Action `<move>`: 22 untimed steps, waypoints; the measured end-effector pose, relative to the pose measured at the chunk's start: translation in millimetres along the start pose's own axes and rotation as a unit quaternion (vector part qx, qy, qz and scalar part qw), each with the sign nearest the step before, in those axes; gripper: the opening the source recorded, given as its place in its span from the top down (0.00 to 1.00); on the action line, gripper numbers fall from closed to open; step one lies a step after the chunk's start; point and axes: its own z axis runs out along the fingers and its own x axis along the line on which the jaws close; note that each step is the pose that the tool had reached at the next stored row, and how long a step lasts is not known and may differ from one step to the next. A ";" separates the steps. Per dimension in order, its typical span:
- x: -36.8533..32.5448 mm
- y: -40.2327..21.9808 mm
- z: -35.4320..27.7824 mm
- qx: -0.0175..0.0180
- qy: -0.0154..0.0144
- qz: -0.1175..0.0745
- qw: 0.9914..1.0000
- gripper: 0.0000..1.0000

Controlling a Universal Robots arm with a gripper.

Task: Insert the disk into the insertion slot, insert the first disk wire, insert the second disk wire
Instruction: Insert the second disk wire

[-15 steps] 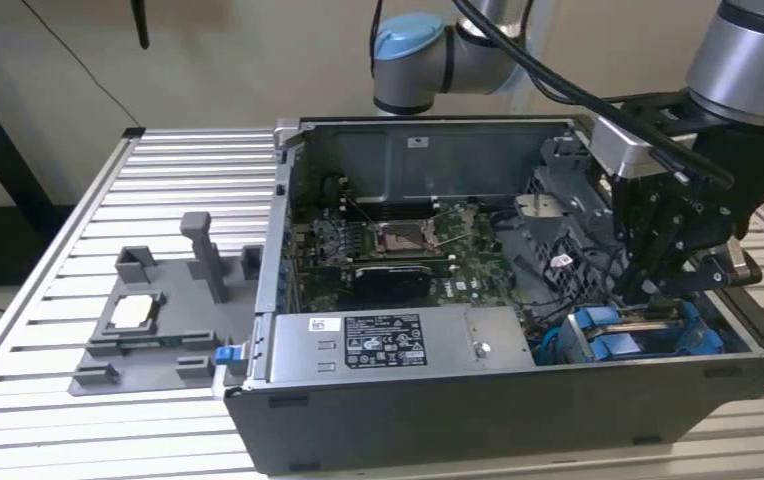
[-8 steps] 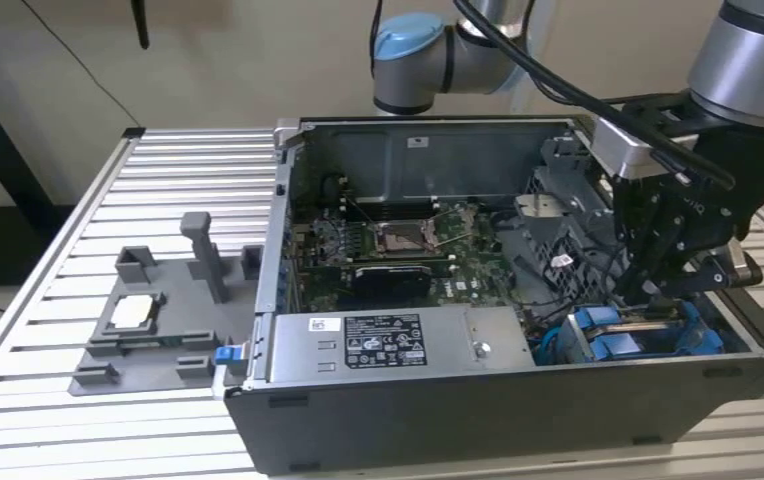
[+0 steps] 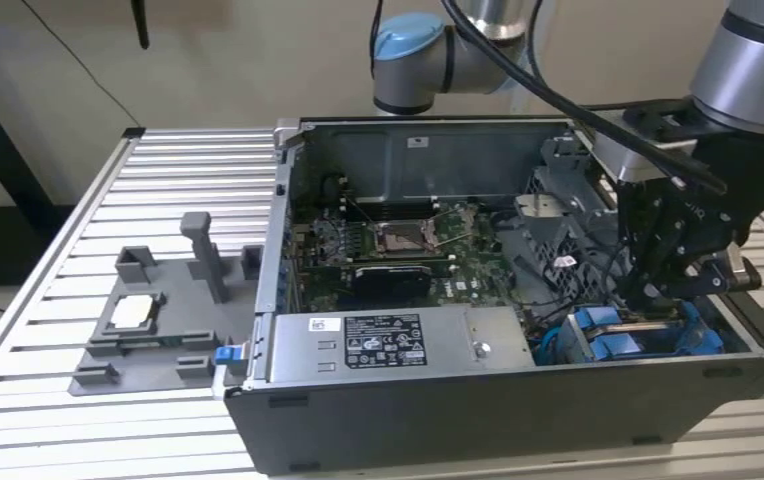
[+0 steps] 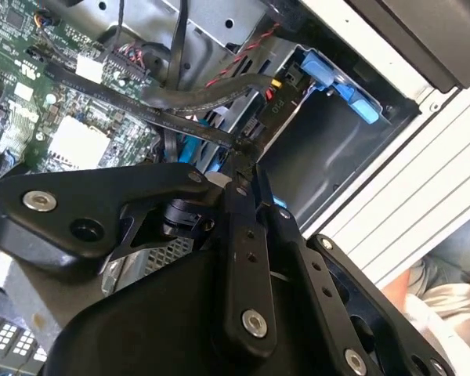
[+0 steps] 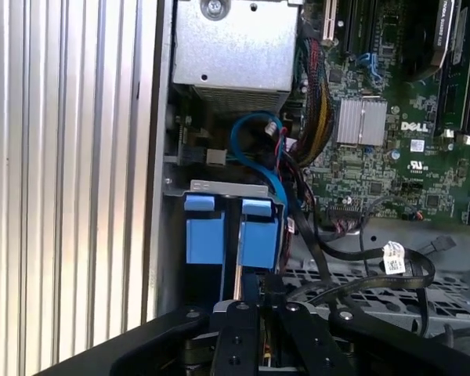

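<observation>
Far off to the exterior view's left of the claw, a grey fixture [image 3: 155,330] sits on the slatted table [image 3: 62,230]. Nearer, the open computer case [image 3: 489,400] shows its green motherboard [image 3: 396,250] and the grey power-supply box [image 3: 396,340]. The claw [image 3: 662,295] hangs low inside the case's corner at the exterior view's right, fingers pressed together on a black wire connector [image 4: 247,145]. Just below its tips sit the blue carrier tabs [image 5: 231,235] of the disk [image 3: 616,340], seated in its bay directly under the claw.
</observation>
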 end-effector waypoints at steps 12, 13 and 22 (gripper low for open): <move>-0.1 -3.2 4.3 0.000 -0.002 0.013 1.000 0.84; -0.1 -3.2 4.7 0.000 -0.002 0.014 1.000 0.84; -0.2 -4.3 6.8 0.000 -0.004 0.016 1.000 0.84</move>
